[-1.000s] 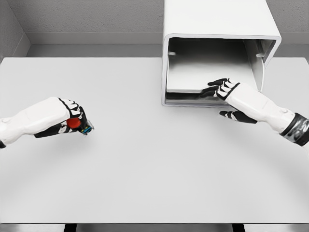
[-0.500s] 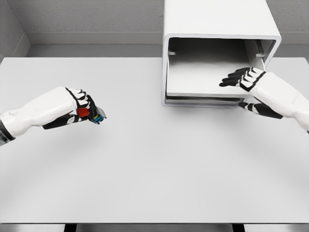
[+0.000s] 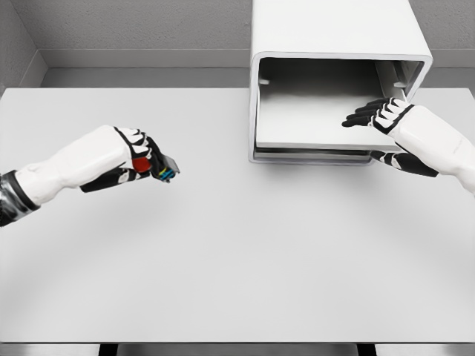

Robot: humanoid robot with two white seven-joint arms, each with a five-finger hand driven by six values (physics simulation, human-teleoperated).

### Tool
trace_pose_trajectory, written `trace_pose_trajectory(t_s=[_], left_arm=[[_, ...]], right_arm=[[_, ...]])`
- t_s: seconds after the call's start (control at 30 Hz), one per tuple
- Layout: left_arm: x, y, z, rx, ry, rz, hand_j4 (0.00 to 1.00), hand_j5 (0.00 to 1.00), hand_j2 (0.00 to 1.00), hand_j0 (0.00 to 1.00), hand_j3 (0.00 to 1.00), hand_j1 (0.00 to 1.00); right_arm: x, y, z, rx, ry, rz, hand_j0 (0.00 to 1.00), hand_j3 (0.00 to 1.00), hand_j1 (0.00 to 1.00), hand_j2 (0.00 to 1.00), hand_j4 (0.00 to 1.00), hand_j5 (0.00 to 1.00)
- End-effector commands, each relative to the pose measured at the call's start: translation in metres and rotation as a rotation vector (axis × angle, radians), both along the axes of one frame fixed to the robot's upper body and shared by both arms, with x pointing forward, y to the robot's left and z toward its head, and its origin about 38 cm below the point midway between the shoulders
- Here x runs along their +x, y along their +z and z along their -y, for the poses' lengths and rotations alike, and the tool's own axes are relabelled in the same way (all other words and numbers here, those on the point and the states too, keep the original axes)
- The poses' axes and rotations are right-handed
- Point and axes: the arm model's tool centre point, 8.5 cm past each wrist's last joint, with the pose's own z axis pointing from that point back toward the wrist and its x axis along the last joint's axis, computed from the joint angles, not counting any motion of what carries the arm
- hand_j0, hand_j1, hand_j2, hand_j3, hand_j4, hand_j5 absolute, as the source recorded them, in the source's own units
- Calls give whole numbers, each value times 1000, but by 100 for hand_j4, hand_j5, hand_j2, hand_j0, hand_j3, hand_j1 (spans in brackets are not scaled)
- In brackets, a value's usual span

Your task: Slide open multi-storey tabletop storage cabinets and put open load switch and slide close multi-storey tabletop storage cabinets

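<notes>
The white tabletop cabinet (image 3: 334, 30) stands at the back right, its front open. Its drawer tray (image 3: 304, 119) shows inside, reaching to the cabinet's front edge. My right hand (image 3: 373, 117) lies over the tray's right front corner, black fingers (image 3: 360, 116) stretched flat on it, thumb (image 3: 404, 163) below the front edge, holding nothing. My left hand (image 3: 151, 158) hovers over the table at the left, shut on the load switch (image 3: 162, 169), a small grey block with a red knob and blue-yellow end. The switch is well left of the cabinet.
The wide white table (image 3: 237, 259) runs from the near edge to a grey back wall (image 3: 133, 30). The cabinet's right inner wall carries a rail bracket (image 3: 401, 83) just above my right hand.
My left hand has carried the load switch up and to the right, toward the cabinet. My right hand moved from the tray's front edge up to its right corner, then held nearly still.
</notes>
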Motion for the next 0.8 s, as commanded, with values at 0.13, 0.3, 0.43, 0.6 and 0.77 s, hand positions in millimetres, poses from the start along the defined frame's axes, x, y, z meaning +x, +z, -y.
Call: trace_pose_trajectory(t_s=[0.13, 0.3, 0.43, 0.6, 0.77], left_arm=[[3, 2, 13, -45, -17, 10, 36, 36, 36, 36, 36, 36], [5, 4, 17, -56, -21, 18, 36, 36, 36, 36, 36, 36], [6, 6, 21, -65, -25, 28, 36, 36, 36, 36, 36, 36], [12, 14, 27, -94, -27, 55, 36, 36, 36, 36, 36, 36], [15, 18, 43, -145, -40, 73, 36, 36, 36, 36, 36, 36]], right_arm=[[-1, 9, 7, 14, -13, 17, 79, 79, 79, 79, 79, 79], [-2, 28, 23, 55, -51, 59, 75, 75, 75, 75, 75, 75], [-2, 35, 34, 85, -72, 62, 68, 68, 68, 68, 68, 68], [2, 30, 52, 78, -119, 33, 68, 68, 68, 68, 68, 68], [6, 20, 68, 77, -165, 1, 68, 68, 68, 68, 68, 68]])
